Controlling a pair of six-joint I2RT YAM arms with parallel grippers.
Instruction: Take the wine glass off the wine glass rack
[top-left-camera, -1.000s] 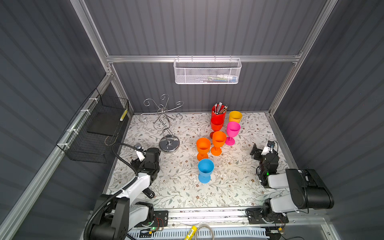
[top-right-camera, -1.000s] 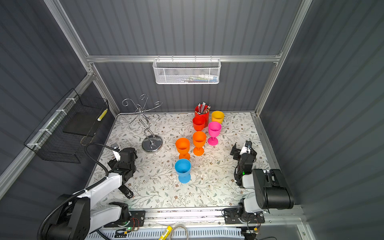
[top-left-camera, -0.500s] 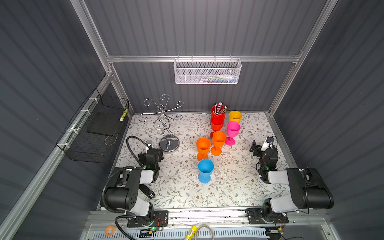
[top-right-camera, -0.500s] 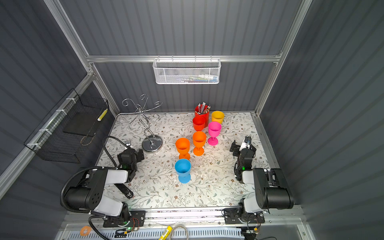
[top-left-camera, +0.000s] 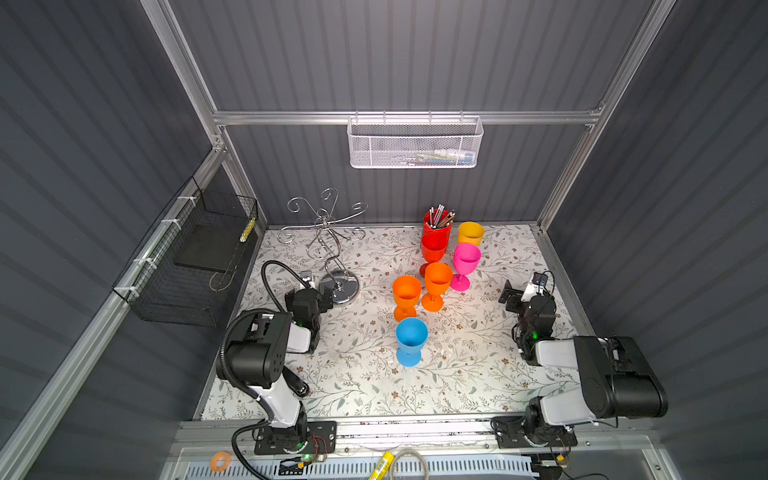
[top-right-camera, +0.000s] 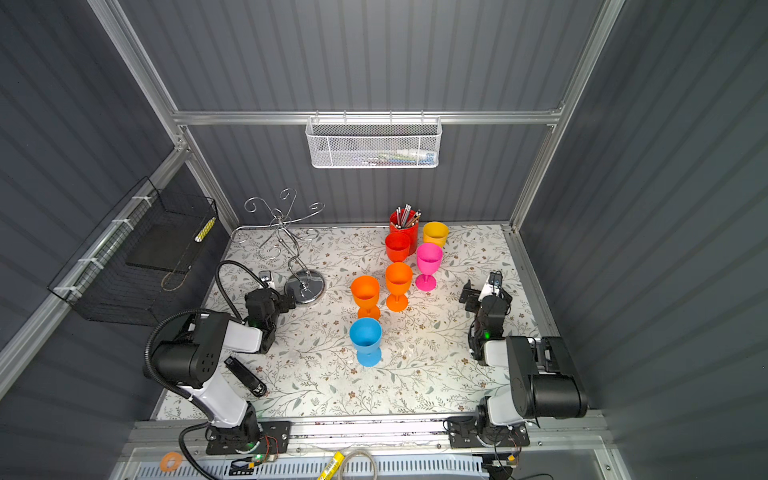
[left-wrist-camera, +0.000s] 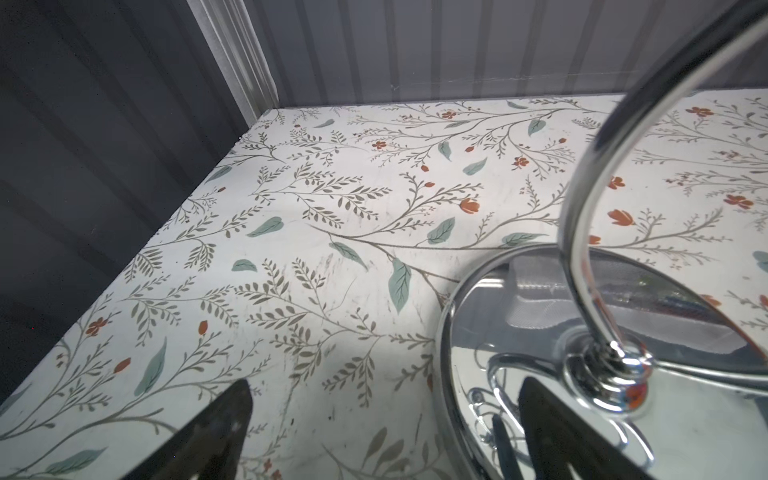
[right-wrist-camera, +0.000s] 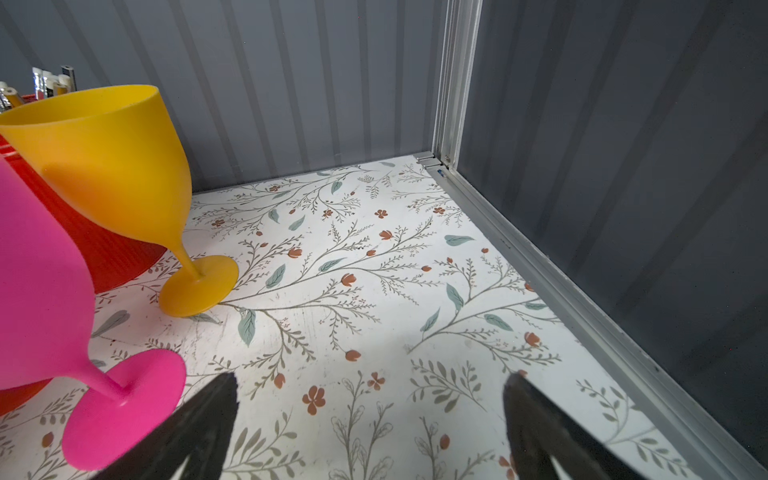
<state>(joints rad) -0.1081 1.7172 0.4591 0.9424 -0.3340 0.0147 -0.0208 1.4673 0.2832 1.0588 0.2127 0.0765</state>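
Note:
The wine glass rack (top-left-camera: 328, 245) (top-right-camera: 286, 237) stands at the back left, chrome, with curled arms on top and a shiny round base (left-wrist-camera: 540, 332). No wine glass hangs from its arms. Several coloured wine glasses stand upright on the table, among them a blue one (top-left-camera: 411, 338), a pink one (top-left-camera: 466, 259) (right-wrist-camera: 37, 291) and a yellow one (top-left-camera: 471, 233) (right-wrist-camera: 104, 158). My left gripper (top-left-camera: 322, 299) (left-wrist-camera: 386, 399) is open and low, at the near edge of the rack's base. By the right wall my right gripper (top-left-camera: 515, 297) (right-wrist-camera: 371, 386) is open and empty, beside the pink glass.
A red cup of pens (top-left-camera: 437, 222) stands at the back behind the glasses. A white mesh basket (top-left-camera: 415, 143) hangs on the back wall and a black wire basket (top-left-camera: 195, 257) on the left wall. A black object (top-right-camera: 245, 376) lies near the left arm's base.
My left arm has folded in and its gripper has moved back and right, up to the rack's base. The right gripper has barely shifted. Both stay open.

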